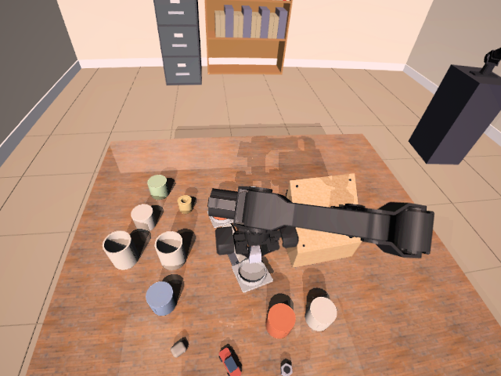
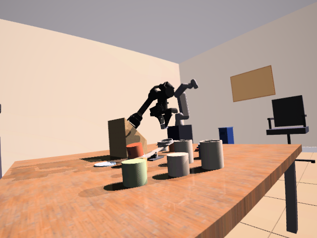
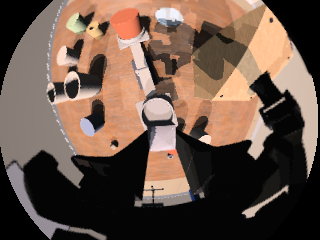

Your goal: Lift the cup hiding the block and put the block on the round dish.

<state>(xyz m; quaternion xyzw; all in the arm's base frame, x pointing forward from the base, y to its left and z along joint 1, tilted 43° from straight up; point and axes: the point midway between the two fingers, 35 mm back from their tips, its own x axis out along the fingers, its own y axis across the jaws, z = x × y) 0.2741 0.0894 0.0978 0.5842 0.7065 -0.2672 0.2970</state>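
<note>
My gripper [image 1: 254, 254] [image 2: 164, 125] [image 3: 160, 132] is shut on a pale grey block [image 1: 254, 253] [image 3: 163, 137] and holds it above the near, raised pan of the balance. That pan [image 1: 252, 274] [image 3: 157, 111] is empty. A red cup [image 1: 221, 218] [image 2: 134, 149] [image 3: 126, 23] stands upside down on the far, lower end, mostly behind the arm in the top view. Another red cup [image 1: 280, 320] stands on the table, off the balance. The round dish [image 2: 104, 164] [image 3: 169, 17] lies beyond the far end with nothing on it; the arm hides it in the top view.
A wooden block with a sloped face [image 1: 323, 247] [image 2: 117, 138] [image 3: 270, 45] stands right of the balance. Left are two tall open cups [image 1: 121, 252] [image 1: 171, 252], a green cup [image 1: 157, 187], a yellow ring-like piece [image 1: 185, 204] and a blue cup [image 1: 160, 298]. A white cup [image 1: 321, 313] is front right.
</note>
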